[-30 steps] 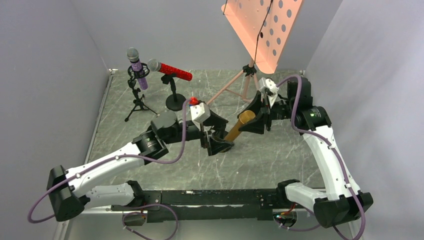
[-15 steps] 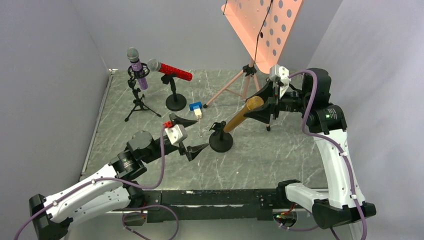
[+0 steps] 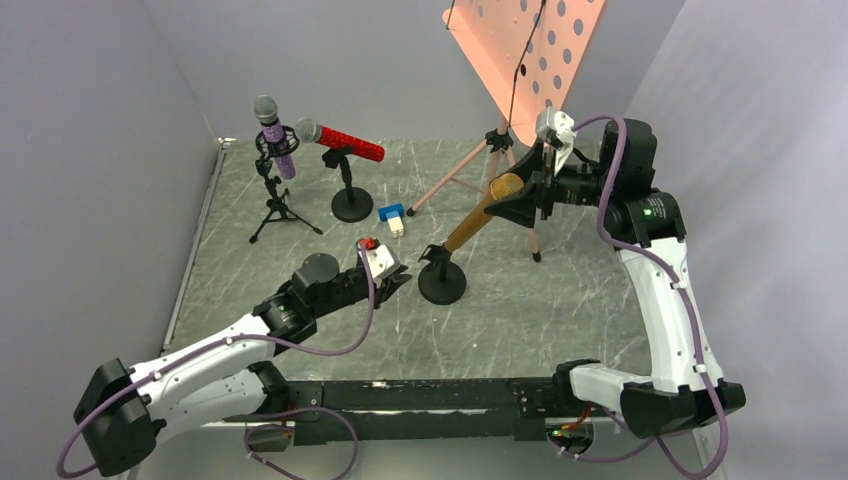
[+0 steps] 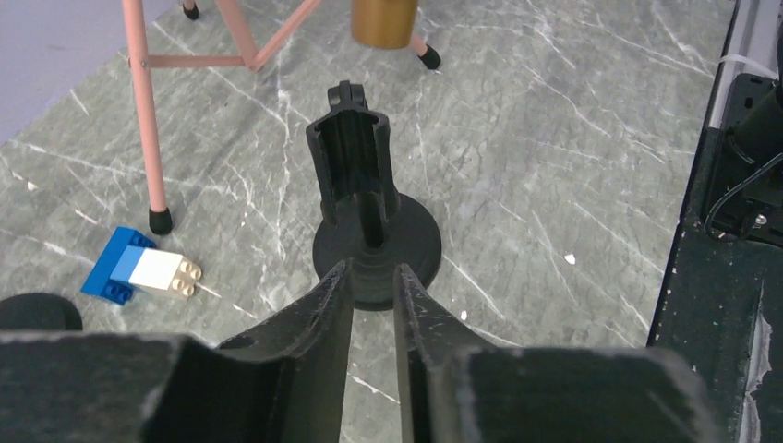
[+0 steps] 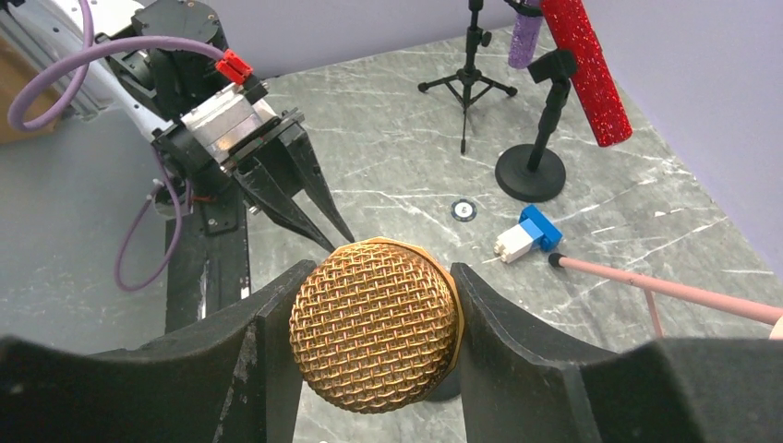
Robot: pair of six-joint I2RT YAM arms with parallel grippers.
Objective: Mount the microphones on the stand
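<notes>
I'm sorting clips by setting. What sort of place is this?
Probably a robot lab test cell, staged like a tiny music set: plain grey walls around a marble-patterned table, a pink music stand, and glittery microphones.

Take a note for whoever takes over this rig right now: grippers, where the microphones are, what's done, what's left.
Right gripper: shut on the gold microphone at its mesh head, holding it tilted over the empty stand.
Left gripper: fingers nearly together, pointing at that stand's base; contact unclear.
Done: purple microphone on the tripod stand, red microphone on the round-base stand.
To do: seat the gold tail in the empty clip, then release.
</notes>
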